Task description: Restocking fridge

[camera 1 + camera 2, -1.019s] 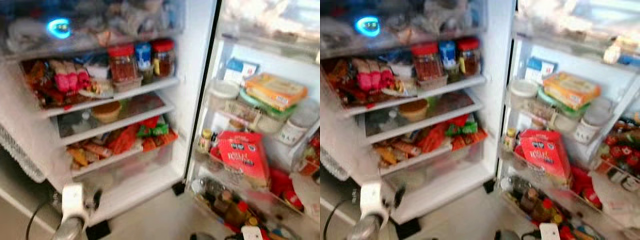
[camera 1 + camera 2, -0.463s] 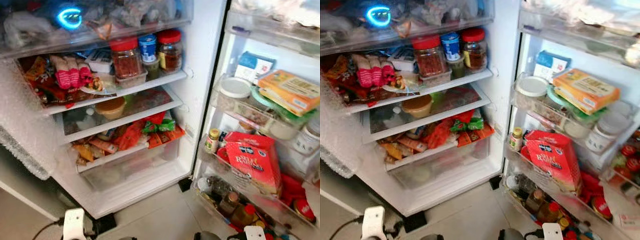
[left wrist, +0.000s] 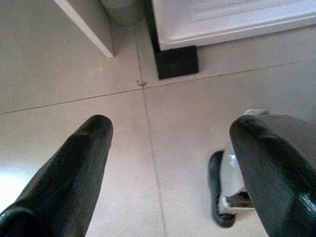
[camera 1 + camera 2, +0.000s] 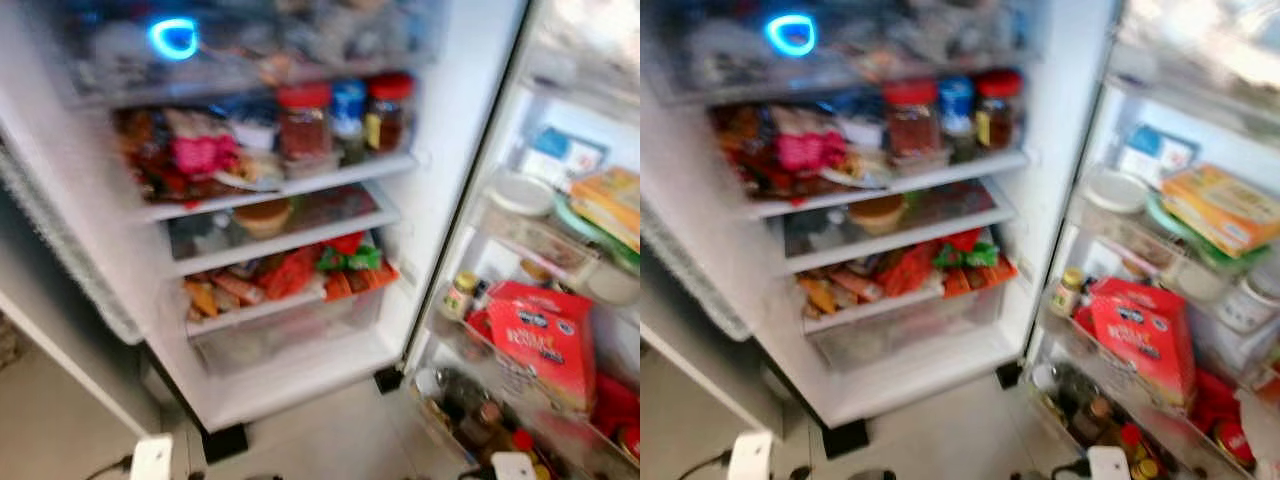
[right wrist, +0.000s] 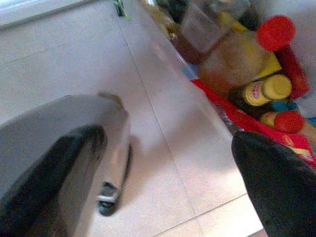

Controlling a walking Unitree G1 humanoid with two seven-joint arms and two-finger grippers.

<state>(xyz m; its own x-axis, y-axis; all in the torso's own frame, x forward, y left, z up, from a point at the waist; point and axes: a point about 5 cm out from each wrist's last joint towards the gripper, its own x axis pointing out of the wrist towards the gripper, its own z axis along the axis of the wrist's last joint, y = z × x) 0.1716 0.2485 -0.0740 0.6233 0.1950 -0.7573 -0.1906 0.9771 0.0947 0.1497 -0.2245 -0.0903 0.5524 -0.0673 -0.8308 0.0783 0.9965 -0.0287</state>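
The white fridge (image 4: 440,180) stands open, its shelves packed: red-lidded glass jars (image 4: 303,120) on an upper shelf, orange and green packets (image 4: 300,272) lower down, and a red cardboard box (image 4: 540,340) in the door rack. The left gripper (image 3: 168,163) hangs spread wide over the pale tiled floor (image 3: 74,64). The right gripper (image 5: 173,168) is likewise wide apart, empty, beside red-capped bottles (image 5: 266,49) in the door's bottom rack.
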